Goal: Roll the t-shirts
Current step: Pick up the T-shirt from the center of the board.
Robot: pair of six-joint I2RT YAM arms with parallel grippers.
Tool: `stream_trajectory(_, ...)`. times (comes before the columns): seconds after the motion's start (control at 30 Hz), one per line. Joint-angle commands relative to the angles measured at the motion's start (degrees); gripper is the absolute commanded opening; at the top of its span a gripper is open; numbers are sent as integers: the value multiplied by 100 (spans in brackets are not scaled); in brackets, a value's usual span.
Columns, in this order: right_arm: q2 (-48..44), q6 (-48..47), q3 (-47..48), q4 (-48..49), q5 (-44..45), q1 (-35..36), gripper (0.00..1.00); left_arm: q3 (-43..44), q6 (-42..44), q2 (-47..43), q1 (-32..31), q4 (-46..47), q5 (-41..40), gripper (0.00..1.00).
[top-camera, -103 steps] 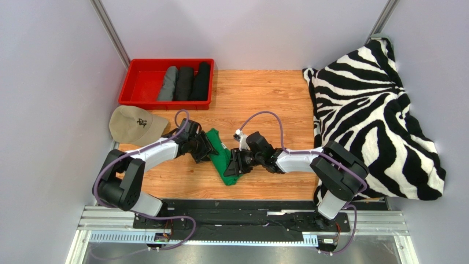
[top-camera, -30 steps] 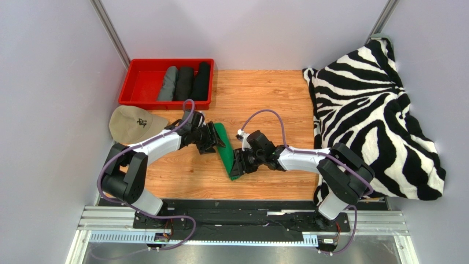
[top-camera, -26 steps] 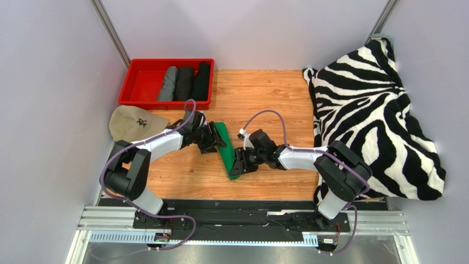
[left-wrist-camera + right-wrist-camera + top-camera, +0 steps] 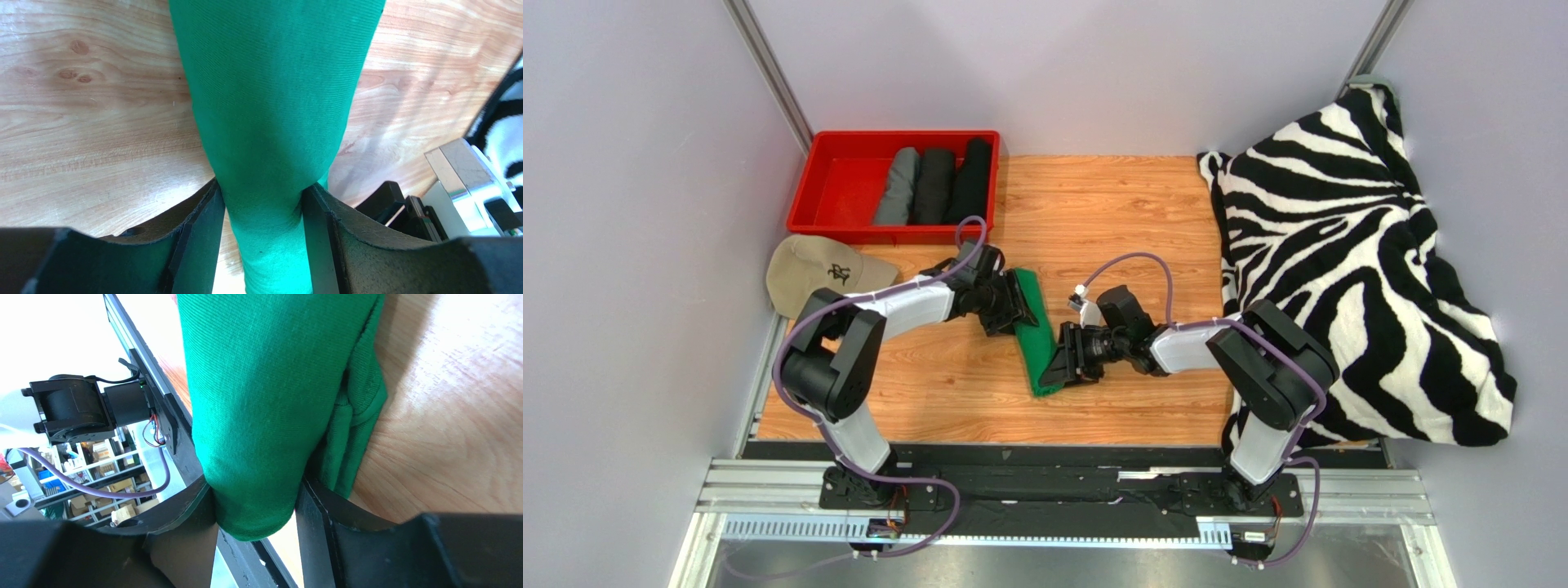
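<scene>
The bright green t-shirt [image 4: 1035, 333] lies as a narrow rolled strip on the wooden table [image 4: 1112, 221], running from upper left to lower right. My left gripper [image 4: 1011, 309] is shut on its far end; in the left wrist view the green cloth [image 4: 270, 122] is pinched between both jaws of the left gripper [image 4: 264, 211]. My right gripper [image 4: 1059, 363] is shut on the near end; the right wrist view shows the thick green roll [image 4: 264, 404] squeezed between the jaws of the right gripper [image 4: 256, 508]. Dark grey and black rolled shirts [image 4: 934, 186] lie in the red bin [image 4: 844, 184].
A beige cap [image 4: 817, 277] lies left of the left arm, below the red bin. The zebra-striped blanket [image 4: 1357, 257] covers the table's right side. Grey walls close in the left, back and right.
Both grippers have moved right and away from me with the green shirt. The shirt has gone from a wider folded bundle to a tighter, narrower roll.
</scene>
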Motion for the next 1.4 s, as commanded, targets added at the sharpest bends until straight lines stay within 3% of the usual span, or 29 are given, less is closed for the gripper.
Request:
stream_trajectory(0.0,63,110,-130,143,-73,-64,48,341,148,165,-184,-407,-859,56)
stream_trajectory(0.73,63,92,-270,345,-284,-275,48,1177,131,965,-756,-1313,-1493,57)
stream_trajectory(0.83,98,101,-270,381,-319,-275,48,1247,131,1026,-782,-1392,-1529,52)
stream_trajectory(0.93,81,92,-270,364,-310,-275,48,1308,131,1088,-809,-1418,-1581,39)
stream_trajectory(0.97,63,84,-270,346,-293,-275,48,1335,148,1114,-817,-1418,-1573,27)
stream_trajectory(1.03,-50,14,-270,241,-223,-275,49,1396,183,1158,-835,-1410,-1573,13)
stream_trajectory(1.07,-121,-21,-270,171,-161,-284,50,1423,262,1167,-835,-1401,-1573,1)
stream_trajectory(1.23,-893,-443,-191,-759,612,-275,63,1765,490,1202,-835,-1725,-1932,0)
stream_trajectory(1.37,-1860,-768,-60,-1560,1323,-284,68,2178,1060,1185,-818,-1989,-2082,0)
